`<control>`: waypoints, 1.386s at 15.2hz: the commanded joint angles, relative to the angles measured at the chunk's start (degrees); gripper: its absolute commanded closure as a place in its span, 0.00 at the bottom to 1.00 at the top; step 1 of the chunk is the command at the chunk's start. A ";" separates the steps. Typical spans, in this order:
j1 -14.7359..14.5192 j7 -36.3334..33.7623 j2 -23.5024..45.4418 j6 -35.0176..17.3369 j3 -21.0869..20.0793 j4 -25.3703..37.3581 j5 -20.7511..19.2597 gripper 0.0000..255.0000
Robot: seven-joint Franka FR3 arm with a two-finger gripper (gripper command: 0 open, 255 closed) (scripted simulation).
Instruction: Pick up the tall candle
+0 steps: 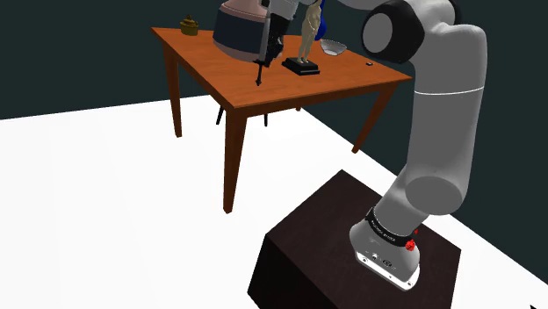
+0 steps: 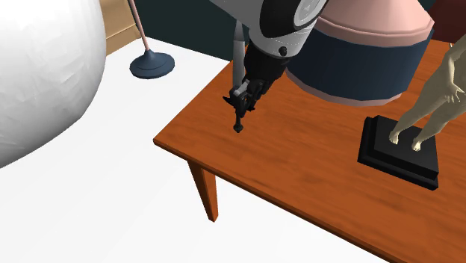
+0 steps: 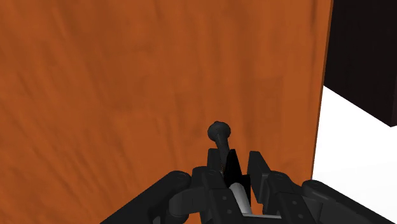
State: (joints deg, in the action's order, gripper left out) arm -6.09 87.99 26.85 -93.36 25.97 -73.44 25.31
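Clasped between the close-drawn fingers of the gripper (image 2: 242, 101), the tall candle (image 2: 238, 122) is seen as a thin, dark rod with a small round knob at its free end. The fingers are narrowed onto the rod, and it is carried pointing down and away from the hand. The knob is held low over the orange-brown wooden table (image 2: 299, 168); whether it is touching the tabletop cannot be told.

Just beside the gripper, on the side away from the table's near corner, a large round vessel (image 2: 358, 60) is set, dark blue below and pale pink above. Farther from the gripper, past that vessel, a pale figurine (image 2: 437, 97) is stood upright on a black stepped base (image 2: 396, 153).

In the shoulder view a light bowl (image 1: 332, 46) is placed beyond the figurine, well apart from the gripper, and a small brown object (image 1: 188, 26) is found near the table's far corner, on the other side of the vessel from the gripper. The dark stand (image 1: 325, 255) is seen well below and behind the hand, on the white floor (image 1: 105, 202).

In the wrist view, one straight table edge is met near the gripper, with white floor beyond it. In the second exterior view, a blue lamp foot (image 2: 151, 66) with a pink stem is set on the floor past the table, and a large white rounded shape (image 2: 45, 67) is seen to the side.
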 commanded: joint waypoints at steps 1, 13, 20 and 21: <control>0.00 0.01 0.00 -0.03 0.00 -0.03 0.00 1.00; 1.39 -1.47 1.09 5.74 -0.05 7.07 0.30 1.00; 3.59 -3.18 3.41 12.37 -0.37 16.33 1.27 1.00; 4.02 -3.46 3.91 13.44 -0.46 17.96 1.49 1.00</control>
State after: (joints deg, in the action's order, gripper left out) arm -2.51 84.90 30.23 -81.16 25.61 -57.32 26.57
